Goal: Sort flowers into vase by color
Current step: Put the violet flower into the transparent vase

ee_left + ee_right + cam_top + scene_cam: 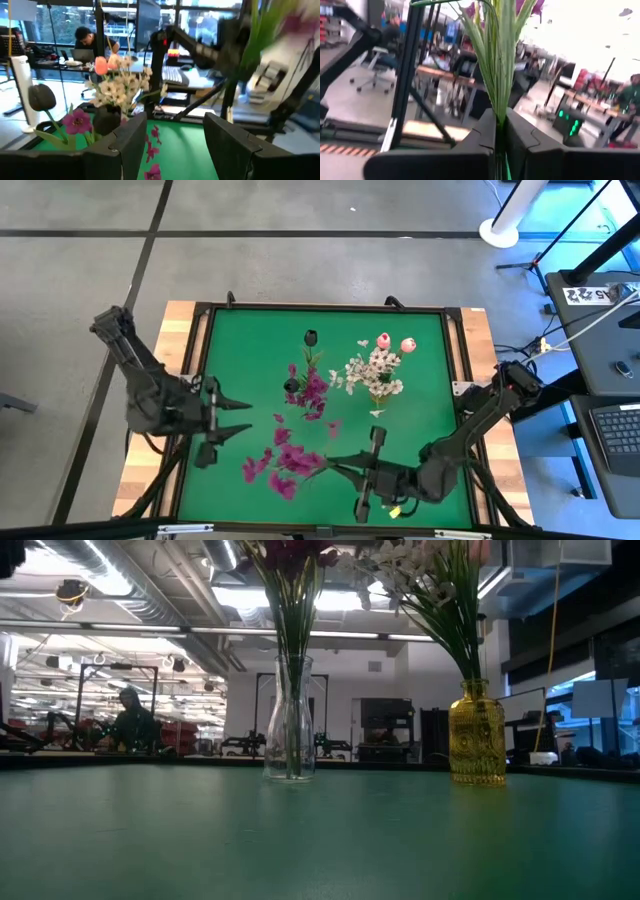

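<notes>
Green felt covers the tabletop [240, 350], boxed in by a dark frame on a wooden bench, with an open workshop behind it. Nearest to me, my right gripper [501, 131] sits at the near edge, its fingers clamped on the green stems of a magenta spray [283, 465]. In the overhead view the spray's long axis runs across the tabletop, with the blossoms trailing away from my fingertips toward the left arm's side. In my wrist view the stems run straight out between the fingers. My left gripper [232, 417] is moving at the left edge, its fingers parted and holding nothing, aimed inward at the same magenta cluster. Farther back, near the middle, stands a clear vase [290, 718] already carrying purple blooms [312, 388], and a dark bud [311, 337] shows just behind them. To its right is an amber vase [476, 732] with white blossoms [374, 372] and pink tulip buds [395, 342]. The clear vase lies beyond and slightly left of my right fingertips, so I judge the spray has to be swung upright, stem end down, before it can go in.
</notes>
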